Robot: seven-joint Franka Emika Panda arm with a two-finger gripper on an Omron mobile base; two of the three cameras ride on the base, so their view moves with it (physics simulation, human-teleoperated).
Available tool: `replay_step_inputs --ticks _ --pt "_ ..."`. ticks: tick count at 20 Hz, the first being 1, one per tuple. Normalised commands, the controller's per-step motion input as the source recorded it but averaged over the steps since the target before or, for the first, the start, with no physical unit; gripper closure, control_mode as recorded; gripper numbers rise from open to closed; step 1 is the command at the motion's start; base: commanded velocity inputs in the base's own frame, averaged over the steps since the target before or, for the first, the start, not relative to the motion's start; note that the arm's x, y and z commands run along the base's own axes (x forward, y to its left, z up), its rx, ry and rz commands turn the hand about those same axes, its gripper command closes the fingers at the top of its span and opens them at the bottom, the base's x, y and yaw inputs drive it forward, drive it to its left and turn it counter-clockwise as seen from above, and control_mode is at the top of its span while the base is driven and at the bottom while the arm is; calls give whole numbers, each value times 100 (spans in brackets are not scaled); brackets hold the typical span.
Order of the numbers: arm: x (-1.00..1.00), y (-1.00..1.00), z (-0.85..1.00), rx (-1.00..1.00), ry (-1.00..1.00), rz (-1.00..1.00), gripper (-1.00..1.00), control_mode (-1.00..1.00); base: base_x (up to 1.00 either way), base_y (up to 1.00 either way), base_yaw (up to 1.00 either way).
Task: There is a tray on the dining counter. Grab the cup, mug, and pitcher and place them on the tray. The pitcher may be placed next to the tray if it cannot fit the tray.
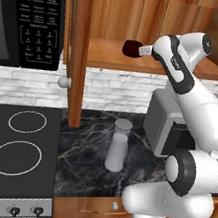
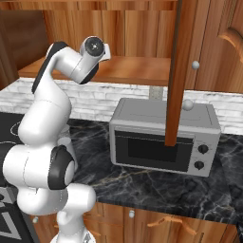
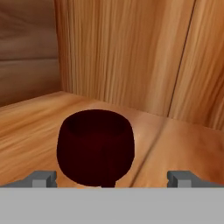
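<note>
A dark maroon mug (image 3: pixel 95 146) stands on the wooden cabinet shelf (image 3: pixel 183 140), close in front of my hand. In the left base view the mug (image 1: pixel 131 48) sits left of the shelf's middle, and my gripper (image 1: pixel 143 50) reaches it from the right. My gripper (image 3: pixel 112 178) is open, one fingertip on each side of the mug, neither touching it. The clear grey pitcher (image 1: pixel 118 145) stands upright on the black marble counter (image 1: pixel 83 165) below the shelf. The tray and the cup are out of view.
An open cabinet door (image 1: pixel 79 50) hangs left of the shelf and ends above the counter. A grey microwave (image 2: pixel 163 137) stands on the counter at the right. The stove (image 1: pixel 17 151) lies to the left, under a black control panel (image 1: pixel 38 17).
</note>
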Motion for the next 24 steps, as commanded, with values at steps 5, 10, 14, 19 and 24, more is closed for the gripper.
replay_step_inputs --ticks 5,10,14,19,24 --pt "14 3 -7 0 0 2 -100 -100 0 0 0" --pt "11 8 -7 0 0 1 -100 -100 0 0 0" --pt "10 14 -8 0 0 1 -100 -100 0 0 0" --pt "10 12 -6 0 0 1 -100 -100 0 0 0" --pt "1 1 0 0 0 1 -100 -100 0 0 0"
